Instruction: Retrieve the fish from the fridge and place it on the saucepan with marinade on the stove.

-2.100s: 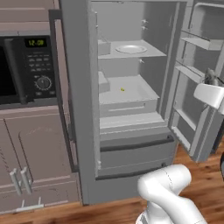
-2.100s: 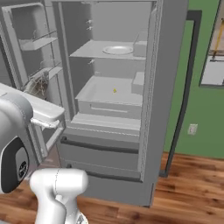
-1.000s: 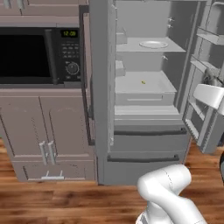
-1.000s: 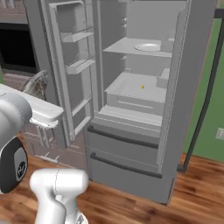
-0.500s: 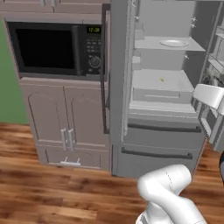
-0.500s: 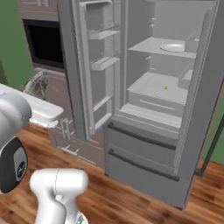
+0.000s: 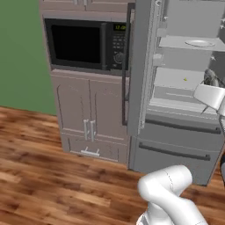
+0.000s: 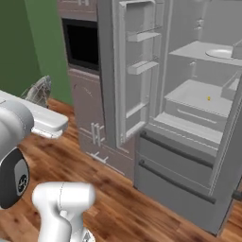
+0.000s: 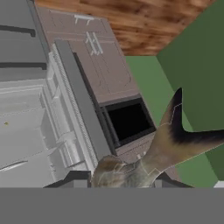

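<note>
Fingers (image 9: 124,178) pinching the grey-beige fish (image 9: 153,151), tail pointing up in the hand view, held out in the air away from the open fridge (image 8: 189,118), well in front of the microwave (image 7: 83,44) above the wooden floor (image 7: 39,176).
</note>
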Controlling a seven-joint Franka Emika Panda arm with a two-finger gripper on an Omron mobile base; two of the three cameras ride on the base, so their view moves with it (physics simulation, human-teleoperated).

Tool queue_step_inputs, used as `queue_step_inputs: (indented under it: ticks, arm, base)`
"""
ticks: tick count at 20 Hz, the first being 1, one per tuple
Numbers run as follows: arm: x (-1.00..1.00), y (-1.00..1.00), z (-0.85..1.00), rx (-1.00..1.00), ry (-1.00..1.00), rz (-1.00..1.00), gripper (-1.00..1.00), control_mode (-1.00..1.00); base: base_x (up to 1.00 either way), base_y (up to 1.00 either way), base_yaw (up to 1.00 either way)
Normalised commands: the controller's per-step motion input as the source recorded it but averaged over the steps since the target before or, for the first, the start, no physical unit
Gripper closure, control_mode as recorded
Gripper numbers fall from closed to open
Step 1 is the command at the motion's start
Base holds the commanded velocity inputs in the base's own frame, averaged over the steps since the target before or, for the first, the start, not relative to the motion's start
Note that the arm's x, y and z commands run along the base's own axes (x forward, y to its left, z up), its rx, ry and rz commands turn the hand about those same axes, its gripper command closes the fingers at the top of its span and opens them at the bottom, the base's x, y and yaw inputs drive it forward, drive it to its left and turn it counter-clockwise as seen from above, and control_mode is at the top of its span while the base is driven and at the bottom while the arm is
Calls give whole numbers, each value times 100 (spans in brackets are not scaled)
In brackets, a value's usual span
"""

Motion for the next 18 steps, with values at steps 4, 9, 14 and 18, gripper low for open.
queue_step_inputs:
  ticks: [4, 9, 14, 18]
  arm:
    - [0, 0, 0, 0, 0, 0, 100, 100]
    - [0, 0, 0, 0, 0, 0, 100, 100]
    - [0, 0, 0, 0, 0, 0, 100, 100]
    - [0, 0, 0, 0, 0, 0, 100, 100]
  base:
    - [-38, 0, 32]
    - [-35, 0, 32]
    - [-33, 0, 33]
    - [-29, 0, 34]
